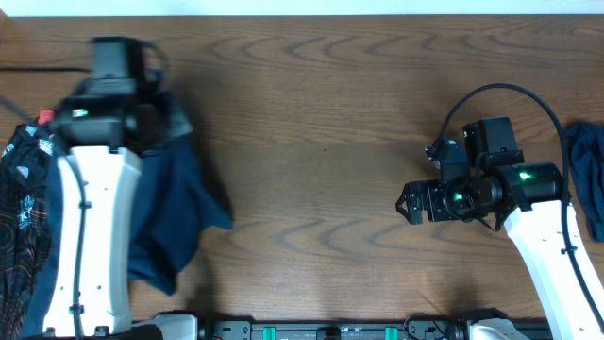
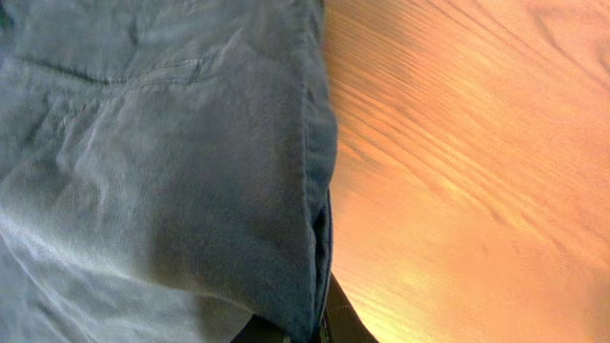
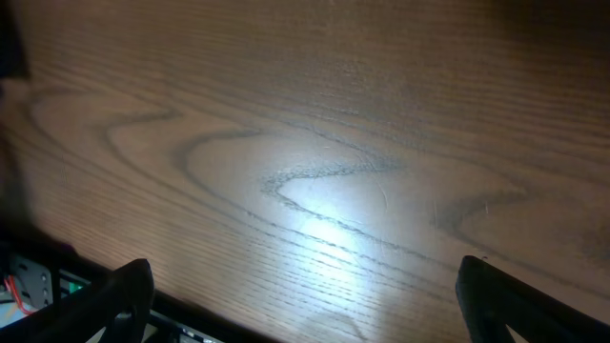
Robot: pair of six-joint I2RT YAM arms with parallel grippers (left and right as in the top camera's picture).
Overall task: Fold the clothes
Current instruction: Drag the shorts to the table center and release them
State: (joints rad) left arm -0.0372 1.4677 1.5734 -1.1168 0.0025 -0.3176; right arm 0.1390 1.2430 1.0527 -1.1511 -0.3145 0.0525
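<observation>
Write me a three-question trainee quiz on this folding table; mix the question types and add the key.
1. True or false: the right tool grips a garment.
2. What does the left tool pinch? A. blue denim-like cloth B. white towel C. nothing
3. Name the black garment with thin red lines at the wooden table's left edge.

Key: 1 false, its jaws stand open over bare wood. 2 A. 3 jersey.
</observation>
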